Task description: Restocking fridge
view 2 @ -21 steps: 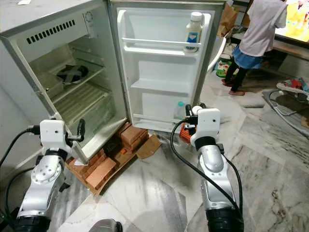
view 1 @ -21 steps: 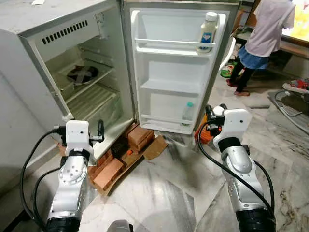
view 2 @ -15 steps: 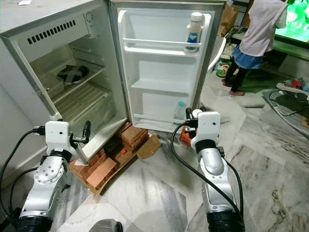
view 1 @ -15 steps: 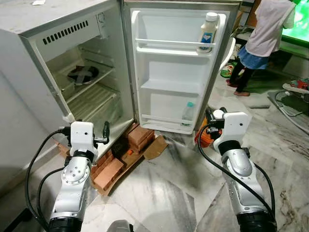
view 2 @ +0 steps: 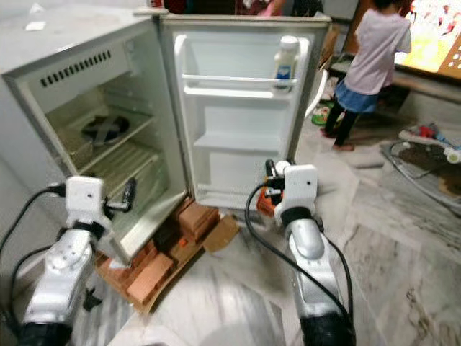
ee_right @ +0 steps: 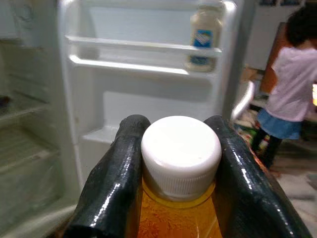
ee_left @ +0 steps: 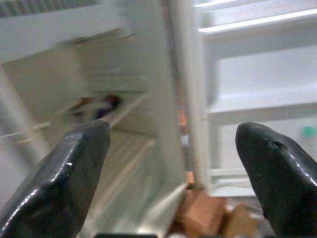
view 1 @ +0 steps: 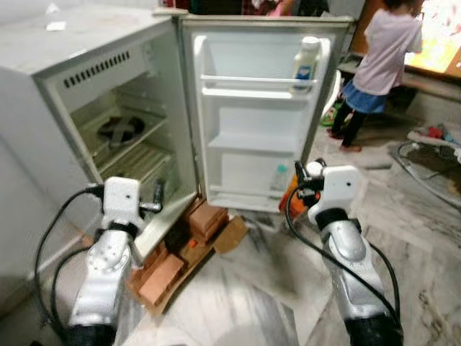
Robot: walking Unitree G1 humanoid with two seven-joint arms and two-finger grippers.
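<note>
Marble-floored room: small white fridge open, mostly bare; I judge restocking early. Right gripper pinches white-capped orange bottle; left gripper spread, empty.

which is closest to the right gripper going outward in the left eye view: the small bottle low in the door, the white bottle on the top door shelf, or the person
From the right gripper, shut on an orange bottle:
1. Small bottle, just beside it, low in the fridge door.
2. White bottle, up on the top door shelf.
3. Person, standing in the room beyond the fridge, on the right.
</note>
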